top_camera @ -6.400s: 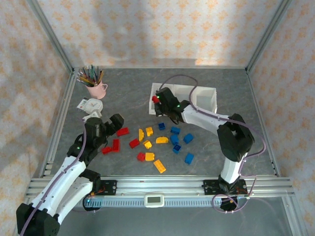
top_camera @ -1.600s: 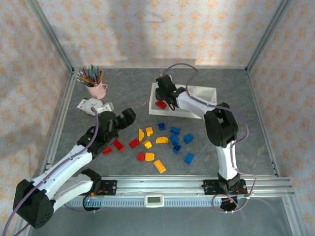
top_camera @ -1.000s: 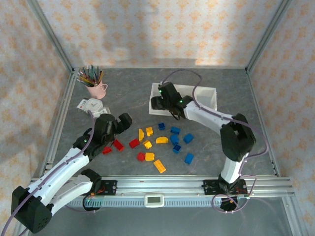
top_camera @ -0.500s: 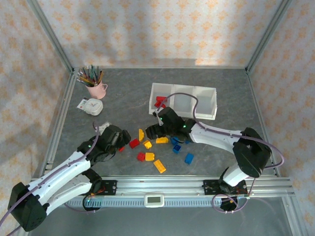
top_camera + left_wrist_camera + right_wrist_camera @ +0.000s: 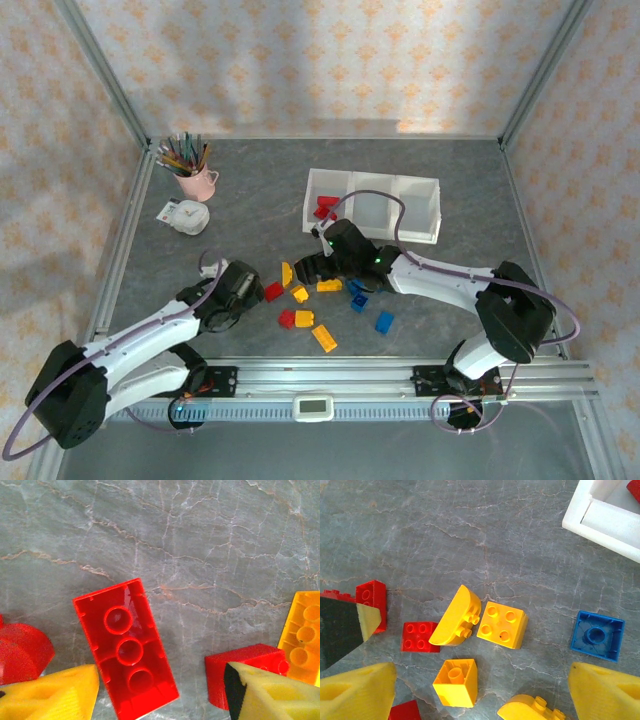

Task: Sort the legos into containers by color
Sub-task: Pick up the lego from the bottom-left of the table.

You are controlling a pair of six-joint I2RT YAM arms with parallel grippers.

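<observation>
With the tray [image 5: 437, 212] as reference, top camera first: a few red pieces [image 5: 323, 208] lie in its left bin. The loose bricks [image 5: 305, 318], red, yellow and blue, are scattered on the table [image 5: 480, 170] on the near side of the tray, apart from it. Right gripper [image 5: 310, 266] sits low over that pile, just near of the tray's left corner. Left gripper [image 5: 240, 287] is further left of the tray and nearer the arm bases, down at table level. Pink mug [image 5: 197, 182] with pencils stands well left of the tray.

Left wrist camera: left gripper [image 5: 159, 687] is spread, its yellow fingers [image 5: 55, 695] either side of an upside-down red brick [image 5: 127, 647] lying flat. One finger is just beside the brick, maybe touching; it's at the frame edge, hard to call. The other finger is apart from it, so not clamped.

Right wrist camera: tray corner [image 5: 600, 517] at top right. Right gripper [image 5: 482, 680] is spread wide, holding nothing. Below the tray corner lies a blue square brick [image 5: 597, 635]. Further left of the tray is a yellow square brick [image 5: 502, 625], hard against a yellow curved brick [image 5: 457, 615], then a small red square brick [image 5: 420, 636].
</observation>
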